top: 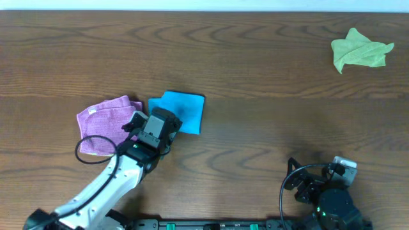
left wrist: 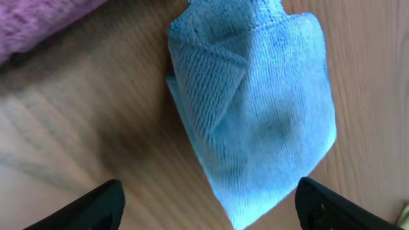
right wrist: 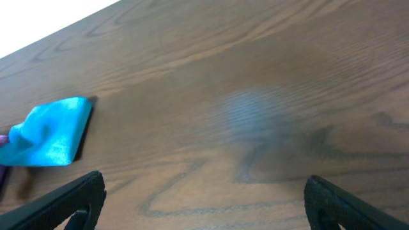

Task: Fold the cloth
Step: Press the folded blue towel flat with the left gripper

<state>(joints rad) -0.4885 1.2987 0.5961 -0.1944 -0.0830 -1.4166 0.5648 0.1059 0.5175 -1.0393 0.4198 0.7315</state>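
Note:
The sky-blue cloth [top: 185,110] lies folded on the wooden table left of centre. In the left wrist view the cloth [left wrist: 262,108] fills the middle, folded, one corner pointing toward my fingers. My left gripper [top: 155,125] hovers over the cloth's near left edge; its jaws [left wrist: 208,204] are open wide and hold nothing. The cloth also shows at the far left of the right wrist view [right wrist: 54,133]. My right gripper [top: 323,191] rests near the front right edge; its jaws [right wrist: 204,201] are open and empty.
A purple cloth [top: 105,121] lies just left of the blue one, partly under my left arm; it also shows in the left wrist view [left wrist: 38,22]. A crumpled yellow-green cloth [top: 360,50] sits at the far right back.

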